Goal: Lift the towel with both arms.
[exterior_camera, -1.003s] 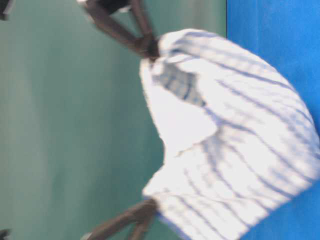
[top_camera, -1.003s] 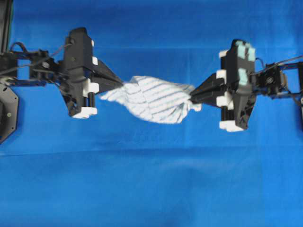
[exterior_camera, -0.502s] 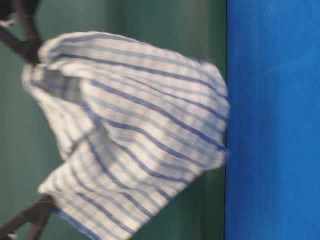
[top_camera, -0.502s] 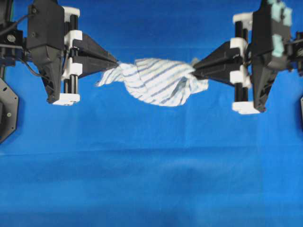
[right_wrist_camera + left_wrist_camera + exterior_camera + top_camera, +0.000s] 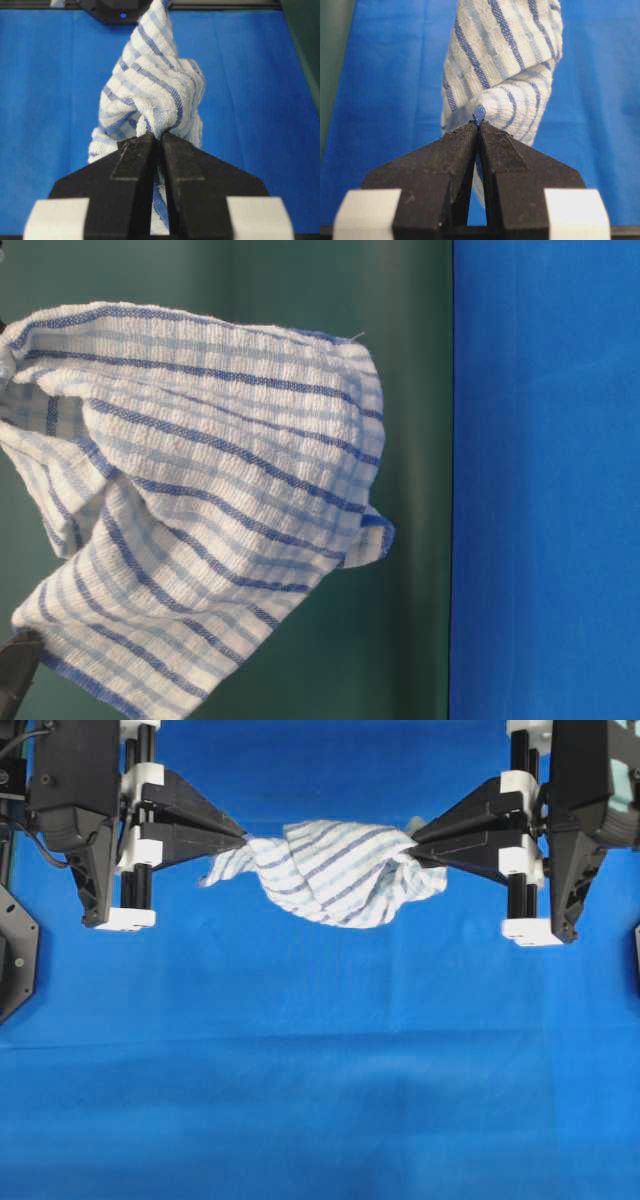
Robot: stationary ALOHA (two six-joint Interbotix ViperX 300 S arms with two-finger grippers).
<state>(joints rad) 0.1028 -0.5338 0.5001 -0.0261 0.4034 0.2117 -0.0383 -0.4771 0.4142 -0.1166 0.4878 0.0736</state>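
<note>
Evidently the towel [image 5: 335,872] hung stretched between the left gripper [image 5: 244,838] and right gripper [image 5: 412,837], each clenched on one end, clear of the table covering [image 5: 320,1070].

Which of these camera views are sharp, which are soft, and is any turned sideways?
Overhead view: slightly soft, evenly lit, no glare. Table-level view: turned sideways, the white blue-striped cloth towel crisp against a plain green backdrop. Left wrist view: the black left gripper sharp, blue table covering blurred. Right wrist view: the black right gripper similarly sharp.
</note>
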